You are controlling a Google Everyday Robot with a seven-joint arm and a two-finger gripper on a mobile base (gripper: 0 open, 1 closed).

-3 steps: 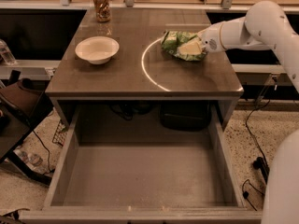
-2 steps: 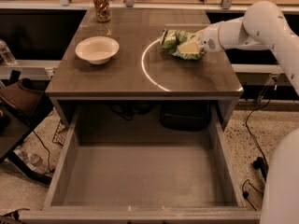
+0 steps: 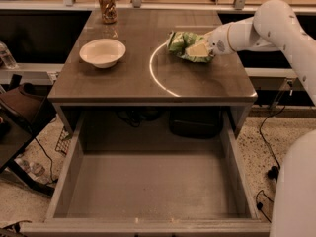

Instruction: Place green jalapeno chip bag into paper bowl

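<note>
The green jalapeno chip bag (image 3: 183,44), green with pale patches, is at the right middle of the table top. My gripper (image 3: 201,49) reaches in from the right on a white arm and is shut on the bag's right end, with the bag still resting on the surface. The paper bowl (image 3: 102,52), cream-white, shallow and empty, sits on the left side of the table, about a bowl's width or more left of the bag.
A brownish drink can stands at the table's back left. A bright curved reflection (image 3: 157,73) lies on the brown table top (image 3: 128,83). A large open drawer (image 3: 148,186) juts out below the front edge. Cables lie on the floor.
My gripper and the chip bag have shifted slightly to the left together. The bowl and can have not moved.
</note>
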